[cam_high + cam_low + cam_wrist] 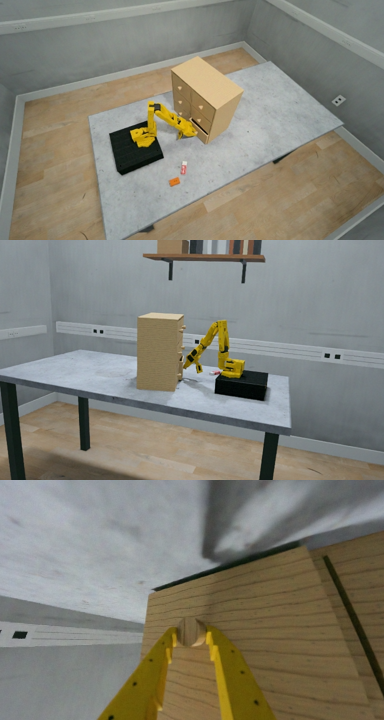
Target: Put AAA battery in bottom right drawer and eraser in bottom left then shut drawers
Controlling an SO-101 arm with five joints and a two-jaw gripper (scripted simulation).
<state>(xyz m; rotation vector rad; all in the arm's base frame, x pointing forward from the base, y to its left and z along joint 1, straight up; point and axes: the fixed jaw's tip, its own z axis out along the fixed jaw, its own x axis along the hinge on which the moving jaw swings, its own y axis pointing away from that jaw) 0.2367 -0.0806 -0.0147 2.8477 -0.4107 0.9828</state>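
The wooden chest (206, 82) (158, 353) stands on the grey table. Its bottom-row right drawer (201, 135) (280, 645) is pulled out a little, with a dark gap above its front. My gripper (193, 132) (186, 364) (191, 633) is shut on that drawer's round wooden knob (191, 630). The eraser (183, 167) (215, 372), white with a red sleeve, lies flat on the table in front of the arm's base. The AAA battery shows in no view.
A small orange block (174, 181) lies near the eraser, closer to the table's front edge. The arm stands on a black base block (133, 152) (243, 385). The other drawers are shut. A wall shelf (203, 257) hangs high above.
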